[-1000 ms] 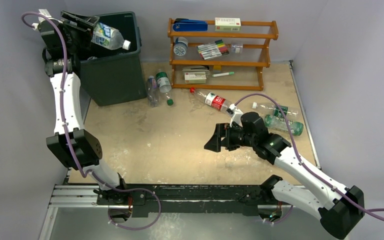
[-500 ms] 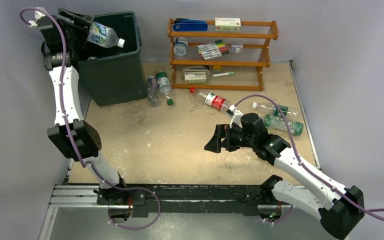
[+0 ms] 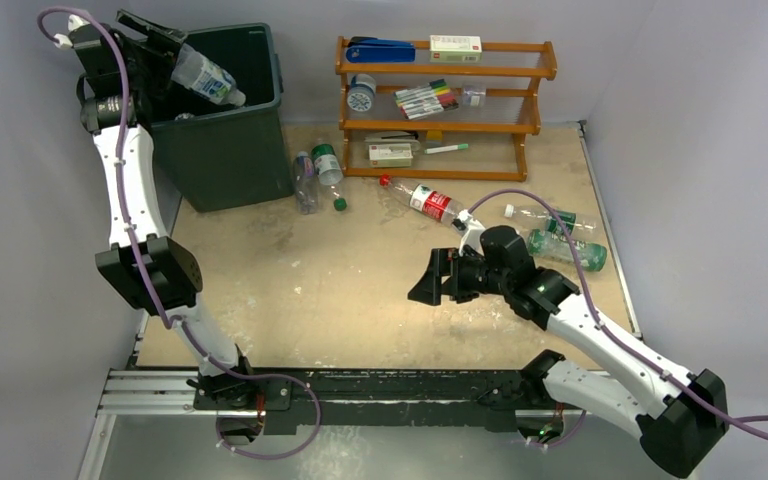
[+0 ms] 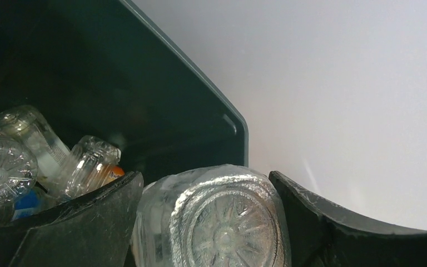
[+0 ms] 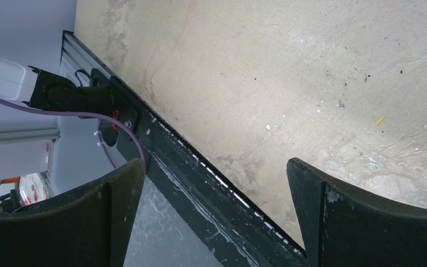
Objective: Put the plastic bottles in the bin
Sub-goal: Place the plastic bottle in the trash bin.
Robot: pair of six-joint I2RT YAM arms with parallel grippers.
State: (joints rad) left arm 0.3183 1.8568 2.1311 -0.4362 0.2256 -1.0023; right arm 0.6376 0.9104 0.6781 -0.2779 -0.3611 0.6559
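My left gripper point(image 3: 165, 45) point(image 4: 204, 175) hangs over the dark green-grey bin point(image 3: 230, 150) point(image 4: 200, 72). Its jaws have spread, and a clear bottle point(image 3: 205, 78) point(image 4: 222, 222) lies loose between the fingers, neck tipped down into the bin. More bottles point(image 4: 5, 172) lie inside. On the table, two bottles point(image 3: 305, 180) point(image 3: 327, 165) rest beside the bin. A red-labelled one point(image 3: 430, 203) is at mid-table and two green-labelled ones point(image 3: 560, 245) point(image 3: 545, 215) at the right. My right gripper point(image 3: 425, 285) point(image 5: 217, 161) hovers open over the table, with nothing in it.
An orange wooden rack point(image 3: 445, 100) with marker pens, small boxes and a stapler stands at the back. A black metal rail point(image 3: 360, 390) point(image 5: 200, 167) runs along the near table edge. Grey walls close in the left, back and right sides.
The left jaws have widened and the bottle between them has tipped neck-down, sinking a little toward the bin. The left arm has drawn slightly back and left. The right arm has not moved.
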